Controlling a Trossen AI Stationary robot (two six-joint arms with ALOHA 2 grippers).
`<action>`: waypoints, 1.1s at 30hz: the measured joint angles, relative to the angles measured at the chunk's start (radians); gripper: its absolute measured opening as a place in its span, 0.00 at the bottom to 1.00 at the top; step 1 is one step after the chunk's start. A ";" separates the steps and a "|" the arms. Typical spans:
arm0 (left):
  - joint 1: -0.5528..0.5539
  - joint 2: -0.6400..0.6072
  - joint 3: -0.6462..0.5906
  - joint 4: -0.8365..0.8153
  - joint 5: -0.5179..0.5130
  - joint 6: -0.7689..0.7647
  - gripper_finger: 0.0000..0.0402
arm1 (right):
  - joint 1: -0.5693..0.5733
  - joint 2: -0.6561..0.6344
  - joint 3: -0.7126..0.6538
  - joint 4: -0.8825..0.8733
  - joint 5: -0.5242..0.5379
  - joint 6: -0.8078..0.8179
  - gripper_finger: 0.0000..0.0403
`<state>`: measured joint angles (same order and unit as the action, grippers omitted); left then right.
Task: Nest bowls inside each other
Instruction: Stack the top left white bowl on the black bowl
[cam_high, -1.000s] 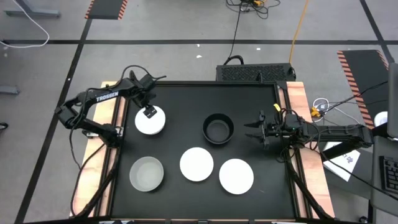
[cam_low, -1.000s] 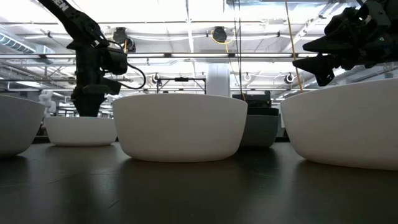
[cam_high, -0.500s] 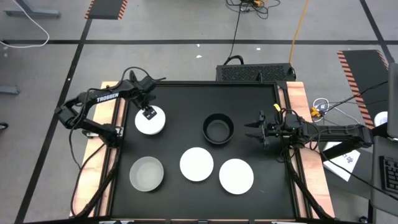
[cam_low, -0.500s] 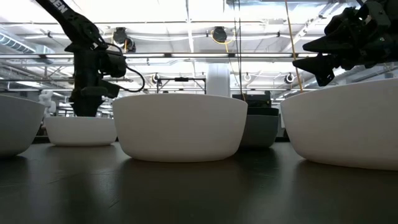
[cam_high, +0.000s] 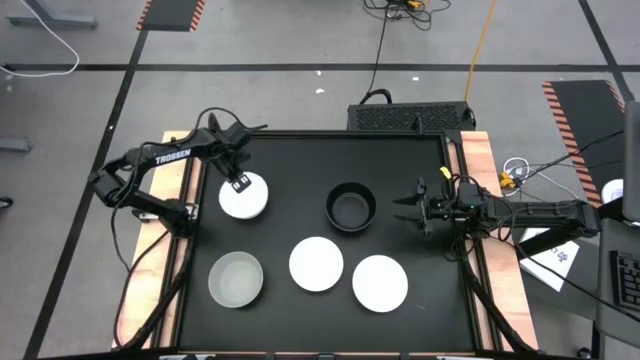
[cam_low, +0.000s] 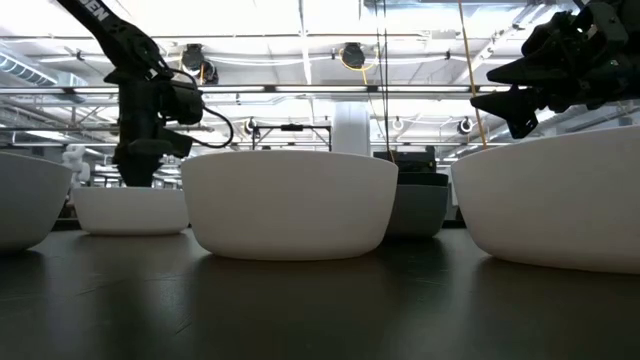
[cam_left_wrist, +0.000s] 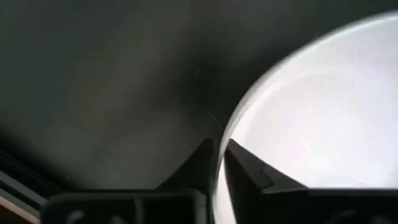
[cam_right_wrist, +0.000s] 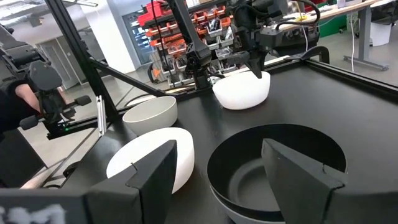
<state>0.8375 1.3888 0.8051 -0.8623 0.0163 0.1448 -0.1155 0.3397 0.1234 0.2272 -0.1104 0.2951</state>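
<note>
Mostly the nesting lies ahead: the black bowl (cam_high: 351, 207), sitting inside a grey one, is the only nested pair, while four bowls stand apart on the table (cam_high: 300, 160). The left gripper (cam_high: 238, 181) pinches the far-left white bowl's (cam_high: 243, 198) rim; the right gripper (cam_high: 408, 211) waits released beside the black bowl.

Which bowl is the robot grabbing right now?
The white bowl at the back left: the left gripper has its jaws over the rim. No gripper touches the other bowls.
</note>
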 joint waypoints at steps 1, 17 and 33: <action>0.000 0.000 0.000 0.000 0.001 0.006 0.04 | 0.000 0.000 0.000 0.000 0.000 0.000 0.57; 0.000 -0.045 0.038 0.025 0.051 0.045 0.01 | 0.000 0.000 0.000 0.000 0.000 0.000 0.57; -0.025 -0.410 0.046 0.128 0.203 0.006 0.00 | 0.000 0.000 0.000 0.004 0.000 0.007 0.57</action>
<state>0.8130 0.9791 0.8509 -0.7341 0.2192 0.1512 -0.1156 0.3395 0.1234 0.2311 -0.1101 0.3023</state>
